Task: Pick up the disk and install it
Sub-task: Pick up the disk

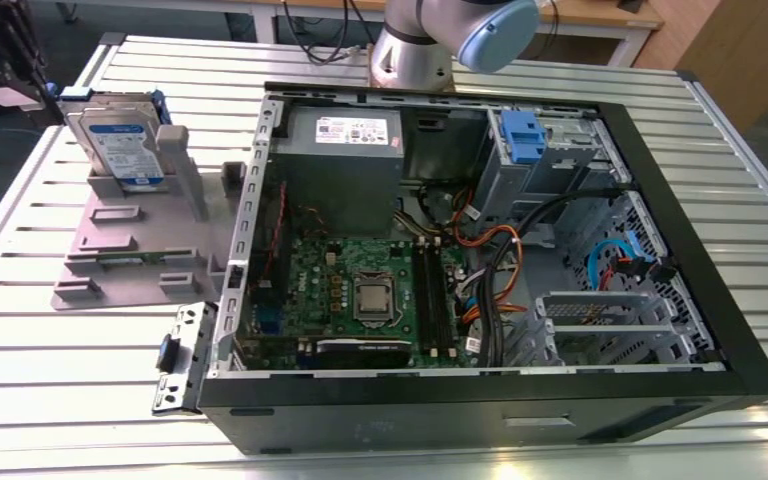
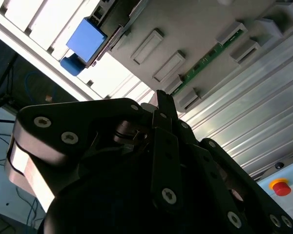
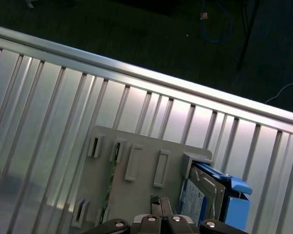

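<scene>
Gripper (image 3: 159,201) mostly cut off, tips together, empty, over grey plastic stand (image 3: 136,197); silver blue-framed disk (image 3: 195,197) upright in stand, pt hidden.

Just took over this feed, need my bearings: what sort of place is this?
Probably a robotics lab bench for PC assembly: opened computer case on a slatted metal table, the disk in a grey stand.

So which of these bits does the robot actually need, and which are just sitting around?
For the job: the disk, upright in the grey stand; the gripper; the open computer case.
Just lying about: the green circuit strip in the stand; the red button.
</scene>
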`<state>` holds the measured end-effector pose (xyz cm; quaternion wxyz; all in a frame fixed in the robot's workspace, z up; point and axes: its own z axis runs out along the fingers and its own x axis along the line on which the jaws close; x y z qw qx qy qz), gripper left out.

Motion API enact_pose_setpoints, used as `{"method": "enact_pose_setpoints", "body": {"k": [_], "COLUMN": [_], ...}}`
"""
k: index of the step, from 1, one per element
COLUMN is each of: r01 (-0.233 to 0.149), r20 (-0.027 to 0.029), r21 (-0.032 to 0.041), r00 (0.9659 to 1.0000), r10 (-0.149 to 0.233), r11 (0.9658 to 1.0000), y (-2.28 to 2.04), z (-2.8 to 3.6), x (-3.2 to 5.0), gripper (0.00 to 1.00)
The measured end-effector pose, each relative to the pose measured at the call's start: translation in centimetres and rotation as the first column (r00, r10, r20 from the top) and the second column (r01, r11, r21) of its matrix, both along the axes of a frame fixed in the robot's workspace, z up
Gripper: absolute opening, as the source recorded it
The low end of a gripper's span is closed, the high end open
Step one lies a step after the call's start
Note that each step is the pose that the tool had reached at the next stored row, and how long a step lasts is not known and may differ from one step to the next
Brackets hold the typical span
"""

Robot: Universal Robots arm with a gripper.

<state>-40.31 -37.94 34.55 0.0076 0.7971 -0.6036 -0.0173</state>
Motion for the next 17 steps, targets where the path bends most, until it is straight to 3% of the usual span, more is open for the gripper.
{"method": "enact_pose_setpoints", "body": {"k": [17], "r01": [-0.048], "r20": [0.0], "r21": [0.0], "r00": [0.9988], "r10": [0.048], "r11": [0.9988], "y": [0.0], "z": [0.0], "x": [0.0], "gripper": [0.1]}}
